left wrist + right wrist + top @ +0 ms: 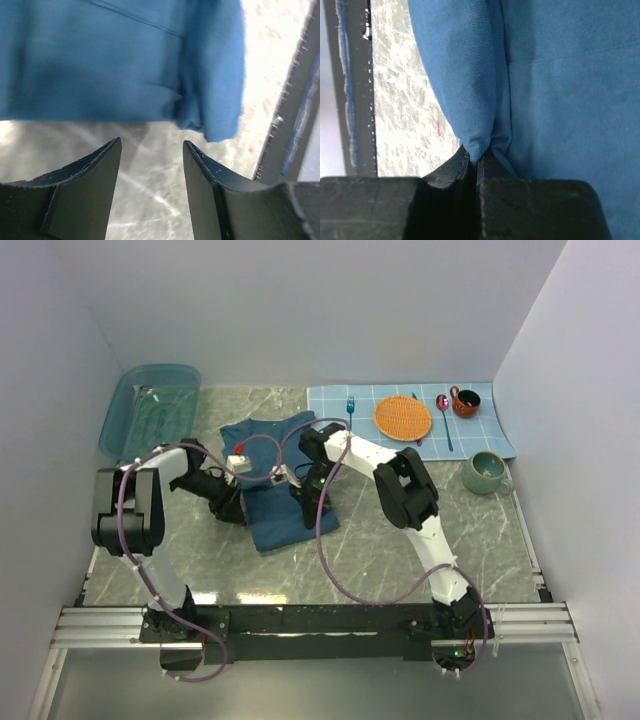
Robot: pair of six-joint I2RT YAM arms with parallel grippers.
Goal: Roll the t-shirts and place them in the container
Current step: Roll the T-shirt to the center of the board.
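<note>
Open bench along near edge and near-right corner, shirt across the middle, tub in far-left corner, laden placemat and mug at far-right corner

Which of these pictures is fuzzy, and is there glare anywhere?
Left wrist view: the dark teal-blue cotton t-shirt looks smeared and soft, and the grey marbled table beside it is washed out white. Right wrist view: the shirt's weave is crisp. Top external view: even light, a bright reflection near the table's front edge.

Probably a robotics lab: plain white panels enclose a marble-patterned table.
</note>
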